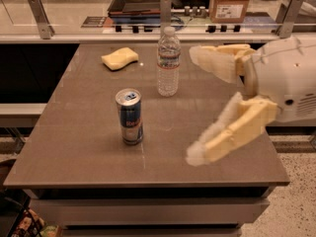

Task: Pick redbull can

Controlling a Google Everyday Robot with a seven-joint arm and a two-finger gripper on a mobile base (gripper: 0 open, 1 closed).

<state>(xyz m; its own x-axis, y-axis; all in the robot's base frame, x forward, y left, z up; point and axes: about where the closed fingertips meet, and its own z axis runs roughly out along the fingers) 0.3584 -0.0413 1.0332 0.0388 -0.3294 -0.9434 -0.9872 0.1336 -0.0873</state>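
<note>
The redbull can (129, 116) stands upright on the table (74, 147), nearer the front edge than the back and a little left of the middle. The gripper (194, 106) hangs to the right of the can, clear of it, with nothing between them. Its two fingers (224, 135) are spread wide, one high and one low, and hold nothing.

The step in hand looks like the approach. To do it well, the spread fingers should travel leftward toward the can and settle so that its slim body sits between them, at about mid-height, before they close. A can this narrow and tall will probably tip if one finger reaches it first, so the gap should be centred on it.

Behind the can and to its right stands a clear water bottle (168, 60), apart from the can but close to the upper finger, so a low path keeps the arm away from it. A yellow sponge (119, 58) lies well behind the can. In front of the can a strip of table remains before the edge.
</note>
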